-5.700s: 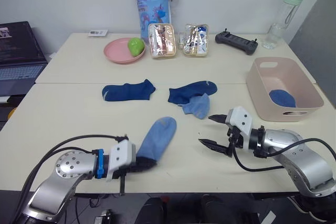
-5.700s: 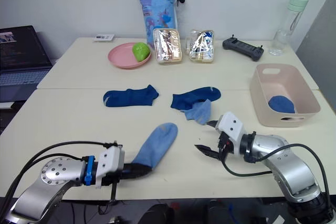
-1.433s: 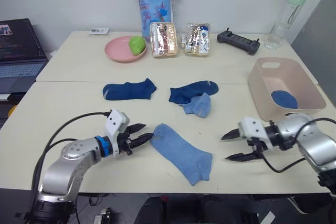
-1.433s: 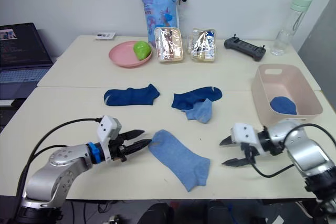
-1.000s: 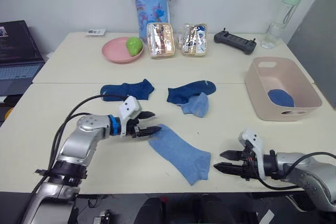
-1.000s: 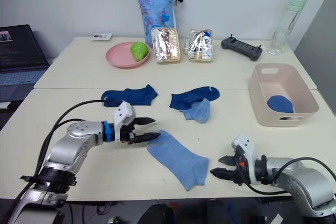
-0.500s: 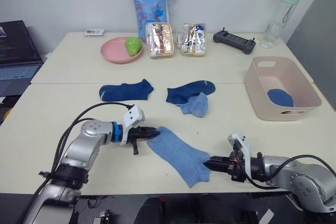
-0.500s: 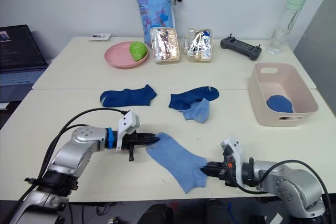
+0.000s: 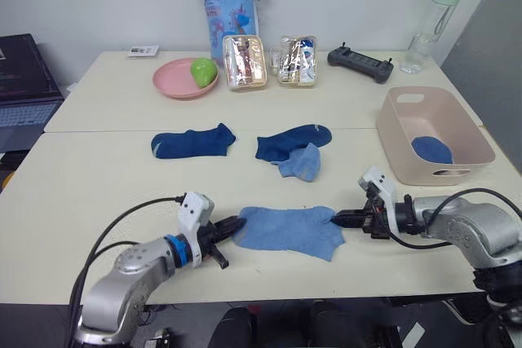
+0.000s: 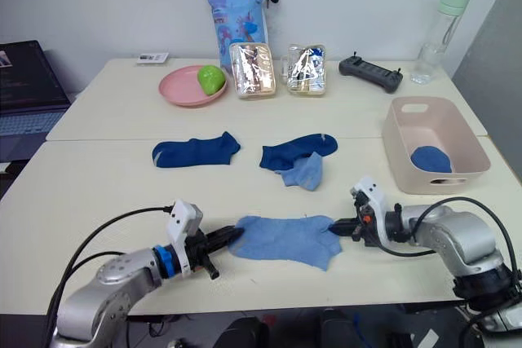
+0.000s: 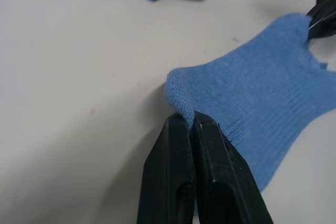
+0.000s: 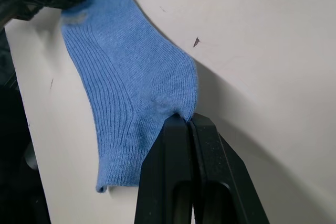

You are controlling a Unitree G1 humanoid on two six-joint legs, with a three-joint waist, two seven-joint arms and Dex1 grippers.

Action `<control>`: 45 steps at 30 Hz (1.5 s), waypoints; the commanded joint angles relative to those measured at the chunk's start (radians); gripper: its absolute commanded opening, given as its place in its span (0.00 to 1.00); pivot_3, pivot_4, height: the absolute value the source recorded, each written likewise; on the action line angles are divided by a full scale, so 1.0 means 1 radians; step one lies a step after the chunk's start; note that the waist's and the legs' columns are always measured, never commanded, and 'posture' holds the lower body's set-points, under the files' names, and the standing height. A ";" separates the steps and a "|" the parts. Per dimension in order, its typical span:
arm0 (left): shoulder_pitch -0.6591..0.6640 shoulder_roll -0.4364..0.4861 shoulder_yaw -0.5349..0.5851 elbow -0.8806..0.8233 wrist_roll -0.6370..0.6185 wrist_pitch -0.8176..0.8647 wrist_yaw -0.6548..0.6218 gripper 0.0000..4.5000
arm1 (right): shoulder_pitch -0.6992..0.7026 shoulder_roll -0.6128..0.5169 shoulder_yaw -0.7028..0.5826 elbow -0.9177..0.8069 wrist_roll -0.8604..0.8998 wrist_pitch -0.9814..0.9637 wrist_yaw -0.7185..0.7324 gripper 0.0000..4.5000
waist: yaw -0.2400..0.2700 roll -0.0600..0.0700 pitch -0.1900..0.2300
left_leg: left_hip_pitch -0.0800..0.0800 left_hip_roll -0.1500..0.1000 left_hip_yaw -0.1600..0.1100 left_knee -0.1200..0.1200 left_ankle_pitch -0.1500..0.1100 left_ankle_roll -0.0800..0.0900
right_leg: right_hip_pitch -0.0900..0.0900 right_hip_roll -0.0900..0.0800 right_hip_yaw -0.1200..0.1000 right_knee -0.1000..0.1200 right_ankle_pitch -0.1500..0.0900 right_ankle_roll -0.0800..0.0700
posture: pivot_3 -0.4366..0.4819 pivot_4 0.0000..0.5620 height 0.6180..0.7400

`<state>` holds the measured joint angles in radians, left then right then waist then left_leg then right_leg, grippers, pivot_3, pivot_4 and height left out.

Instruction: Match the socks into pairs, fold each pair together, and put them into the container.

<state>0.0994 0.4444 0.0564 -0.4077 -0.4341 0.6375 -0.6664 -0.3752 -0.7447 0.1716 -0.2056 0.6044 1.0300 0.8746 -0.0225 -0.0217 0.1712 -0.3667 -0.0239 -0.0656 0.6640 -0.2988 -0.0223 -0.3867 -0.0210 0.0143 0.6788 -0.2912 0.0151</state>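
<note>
Pale cream worktop [image 9: 98,177] ahead of me, with the light blue sock [image 9: 287,229] stretched flat near its front edge between my two arms. My left gripper [image 9: 232,226] has its fingers clamped on one end of the sock, my right gripper [image 9: 341,218] pinches the other end. Its likely mate, another light blue sock [image 9: 303,163], lies farther back, overlapping a navy sock [image 9: 287,142]; a second navy sock [image 9: 192,141] sits to the left. The container [image 9: 404,148] at right already holds something blue. I judge I'm laying this sock out for pairing; next I should release and fetch its mate.
</note>
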 commanded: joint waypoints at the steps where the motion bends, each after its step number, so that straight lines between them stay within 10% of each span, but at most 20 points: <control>1: 0.016 -0.015 0.005 -0.040 0.005 -0.030 0.044 0.00 | -0.044 -0.023 0.030 0.040 -0.057 -0.080 0.054 0.01 | 0.003 0.000 0.000 | 0.000 0.000 0.000 0.000 0.000 0.000 | 0.000 0.000 0.000 0.000 0.000 0.000 | 0.48 0.27 1.00; 10: 0.061 -0.035 -0.027 -0.062 -0.022 -0.059 0.036 0.00 | -0.089 -0.017 0.015 0.112 -0.099 -0.159 0.133 0.14 | 0.013 0.000 0.000 | 0.000 0.000 0.000 0.000 0.000 0.000 | 0.000 0.000 0.000 0.000 0.000 0.000 | 0.48 0.27 1.00; 16: 0.014 -0.002 0.035 -0.004 -0.041 -0.081 0.015 0.36 | -0.032 -0.060 -0.052 0.043 -0.135 -0.283 0.141 0.60 | 0.020 0.000 0.000 | 0.000 0.000 0.000 0.000 0.000 0.000 | 0.000 0.000 0.000 0.000 0.000 0.000 | 0.48 0.27 1.00; 25: -0.034 0.245 0.063 0.074 -0.004 -0.363 -0.345 0.99 | 0.267 -0.163 -0.086 -0.281 -0.210 -0.593 0.216 0.61 | 0.024 0.001 0.000 | -0.001 0.000 -0.001 -0.002 0.000 0.000 | 0.000 0.000 -0.001 -0.003 -0.001 0.000 | 0.48 0.27 1.00; 35: -0.140 0.323 -0.108 0.353 0.200 -0.995 -0.652 0.99 | 0.377 -0.121 0.001 -0.173 -0.493 -1.047 0.182 0.61 | 0.022 0.002 0.001 | 0.000 0.000 0.005 0.000 0.000 0.000 | 0.001 -0.001 0.002 -0.006 0.000 -0.001 | 0.48 0.27 1.00; 45: -0.235 0.289 -0.225 0.520 0.333 -1.078 -0.606 0.95 | 0.329 -0.052 0.059 -0.057 -0.567 -1.061 0.160 0.61 | 0.021 0.001 0.002 | 0.001 0.000 0.004 0.000 0.000 0.000 | 0.001 -0.001 0.001 -0.001 0.000 -0.001 | 0.48 0.27 1.00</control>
<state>-0.1359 0.7293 -0.1471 0.0959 -0.1374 -0.4256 -1.2858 -0.0348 -0.7935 0.2344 -0.2678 0.0491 -0.0254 1.0333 -0.0018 -0.0207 0.1729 -0.3651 -0.0237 -0.0615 0.6637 -0.2989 -0.0223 -0.3858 -0.0215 0.0157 0.6777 -0.2912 0.0143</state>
